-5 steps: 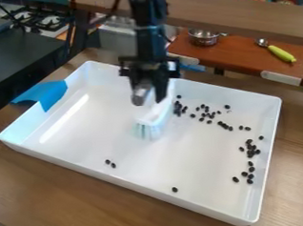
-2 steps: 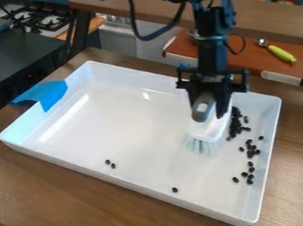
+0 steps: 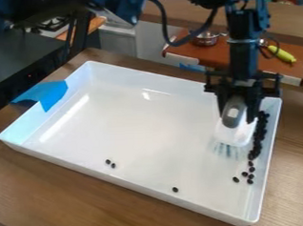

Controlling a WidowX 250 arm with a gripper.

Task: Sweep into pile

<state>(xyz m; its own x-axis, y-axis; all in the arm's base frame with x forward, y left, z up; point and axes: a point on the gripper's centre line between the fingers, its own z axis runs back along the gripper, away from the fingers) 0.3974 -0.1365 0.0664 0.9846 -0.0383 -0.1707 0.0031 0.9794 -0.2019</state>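
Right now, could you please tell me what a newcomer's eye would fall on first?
Probably the big white tray on the wooden table. Next, the black gripper holding a brush near the tray's right side, beside a dark band of beans. Blue tape covers part of the left rim.

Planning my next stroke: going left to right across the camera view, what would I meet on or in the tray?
Blue tape → pair of black beans → lone black bean → scrub brush → long cluster of black beans.
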